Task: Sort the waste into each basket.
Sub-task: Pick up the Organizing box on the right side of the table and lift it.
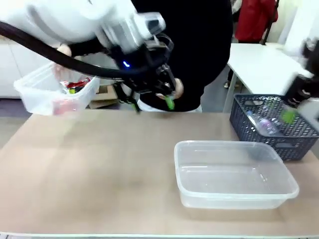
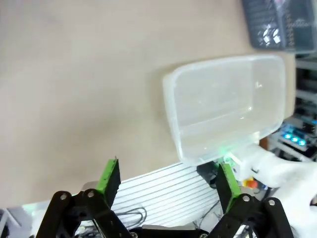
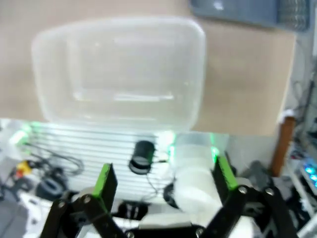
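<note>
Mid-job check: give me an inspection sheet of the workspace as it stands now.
Surface: tan table, mostly bare.
Job's things: empty clear tub on the table at right; second clear tub with red waste inside, raised at far left, seemingly held by the person.
Clutter: dark lattice basket at the right edge, a clear bottle inside.
Grippers: left hand open, empty, high over the far edge; right hand open, empty.
Cables: black hose along the left arm.
Surroundings: person in black across the table.
</note>
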{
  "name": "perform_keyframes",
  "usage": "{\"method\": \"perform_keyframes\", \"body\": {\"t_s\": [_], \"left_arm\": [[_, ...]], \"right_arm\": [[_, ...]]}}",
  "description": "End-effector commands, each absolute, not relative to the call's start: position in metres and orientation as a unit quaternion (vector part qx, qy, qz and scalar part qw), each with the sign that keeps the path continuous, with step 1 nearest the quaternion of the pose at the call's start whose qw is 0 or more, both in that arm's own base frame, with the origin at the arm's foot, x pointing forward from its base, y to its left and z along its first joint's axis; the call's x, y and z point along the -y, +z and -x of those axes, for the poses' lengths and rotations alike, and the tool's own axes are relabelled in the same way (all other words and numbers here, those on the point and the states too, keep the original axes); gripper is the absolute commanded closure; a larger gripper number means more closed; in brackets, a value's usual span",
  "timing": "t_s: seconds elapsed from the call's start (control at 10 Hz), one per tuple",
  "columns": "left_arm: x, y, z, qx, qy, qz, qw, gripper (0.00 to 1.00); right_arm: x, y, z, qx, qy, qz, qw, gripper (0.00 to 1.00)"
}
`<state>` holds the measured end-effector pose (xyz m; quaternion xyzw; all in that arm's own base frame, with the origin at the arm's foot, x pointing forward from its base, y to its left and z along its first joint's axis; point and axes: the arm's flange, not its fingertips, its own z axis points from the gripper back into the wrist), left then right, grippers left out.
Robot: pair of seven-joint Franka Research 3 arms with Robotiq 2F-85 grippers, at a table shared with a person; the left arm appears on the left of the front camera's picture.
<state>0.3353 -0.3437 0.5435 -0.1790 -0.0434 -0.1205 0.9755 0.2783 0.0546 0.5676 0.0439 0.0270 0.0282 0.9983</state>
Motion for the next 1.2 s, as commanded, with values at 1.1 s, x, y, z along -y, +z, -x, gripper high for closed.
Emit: {"method": "perform_keyframes", "body": {"t_s": [1.1], "left_arm": [[0.431,0.382,-0.282,-0.013,-0.067,0.082,0.994,0.0]], "right_arm": [[-0.002,0.437,-0.275,-0.043,0.067,-0.103,0.991,0.0]]}}
